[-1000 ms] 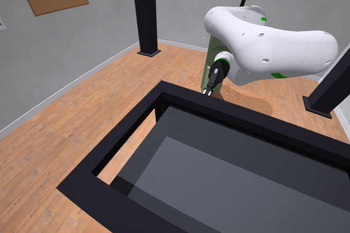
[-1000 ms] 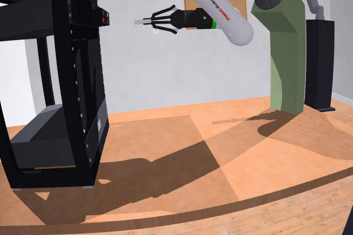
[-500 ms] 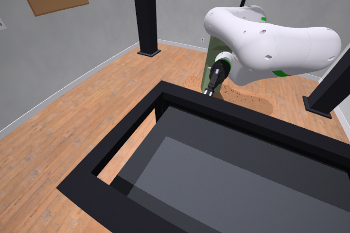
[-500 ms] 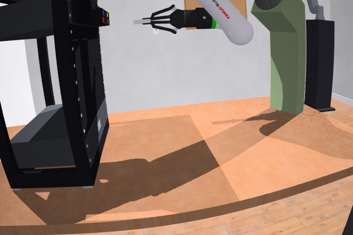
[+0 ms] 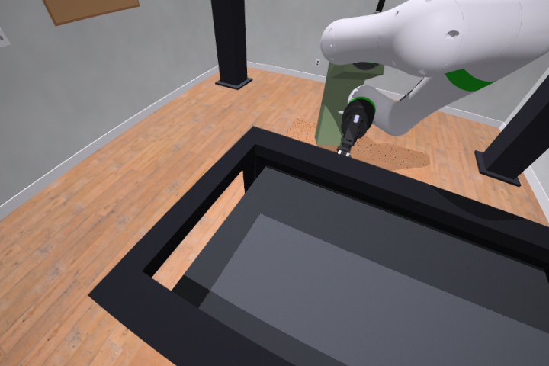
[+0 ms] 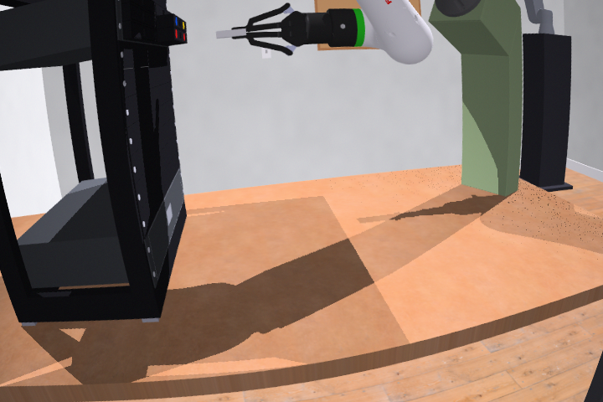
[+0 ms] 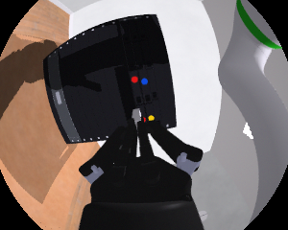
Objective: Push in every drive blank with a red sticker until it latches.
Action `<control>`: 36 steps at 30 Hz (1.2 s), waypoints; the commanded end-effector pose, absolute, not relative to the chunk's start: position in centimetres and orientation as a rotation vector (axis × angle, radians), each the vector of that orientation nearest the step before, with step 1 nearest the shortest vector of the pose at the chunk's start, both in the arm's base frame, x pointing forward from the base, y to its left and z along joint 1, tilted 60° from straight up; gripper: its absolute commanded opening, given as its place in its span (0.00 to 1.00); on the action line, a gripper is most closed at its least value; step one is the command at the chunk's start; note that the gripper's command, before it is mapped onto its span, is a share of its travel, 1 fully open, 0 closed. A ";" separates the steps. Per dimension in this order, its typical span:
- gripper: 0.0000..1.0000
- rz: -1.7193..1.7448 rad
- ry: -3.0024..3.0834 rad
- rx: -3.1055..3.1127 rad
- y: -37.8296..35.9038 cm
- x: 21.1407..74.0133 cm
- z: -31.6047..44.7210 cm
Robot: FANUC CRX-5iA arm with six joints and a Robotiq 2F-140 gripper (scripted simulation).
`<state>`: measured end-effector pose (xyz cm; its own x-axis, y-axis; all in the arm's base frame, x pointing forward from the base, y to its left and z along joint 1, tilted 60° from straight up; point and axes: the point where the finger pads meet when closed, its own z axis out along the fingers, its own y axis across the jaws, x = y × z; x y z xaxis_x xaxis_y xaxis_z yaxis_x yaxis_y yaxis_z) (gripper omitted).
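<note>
The black rack (image 6: 106,141) (image 5: 184,216) (image 7: 96,86) stands on the wooden platform at the left in the exterior view. Near its top front sit the drive blanks with small stickers: blue (image 6: 177,22) (image 7: 144,80), yellow (image 6: 183,24) (image 7: 151,118), and two red ones (image 6: 177,33) (image 6: 183,36). In the wrist view one red sticker (image 7: 134,80) shows beside the blue one, and another is partly hidden behind the fingertips. My gripper (image 6: 224,33) (image 5: 342,152) (image 7: 137,114) is shut and empty. It points level at the stickered blanks, a short gap away from the rack's front.
The arm's green pedestal (image 6: 492,95) (image 5: 329,107) stands at the far right of the wooden platform (image 6: 406,284). Black pillars (image 6: 546,109) (image 5: 229,43) stand around on the floor. The rack's lower shelf holds a grey unit (image 6: 69,227).
</note>
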<state>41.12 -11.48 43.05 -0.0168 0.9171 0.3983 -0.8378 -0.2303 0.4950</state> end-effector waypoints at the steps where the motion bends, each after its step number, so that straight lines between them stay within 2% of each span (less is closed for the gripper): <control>1: 0.00 1.628 0.139 0.777 -9.9 41.6 45.1; 12: 0.00 1.628 0.139 0.777 -7.6 42.1 48.1; 36: 0.00 1.628 0.139 0.777 -8.9 44.3 51.1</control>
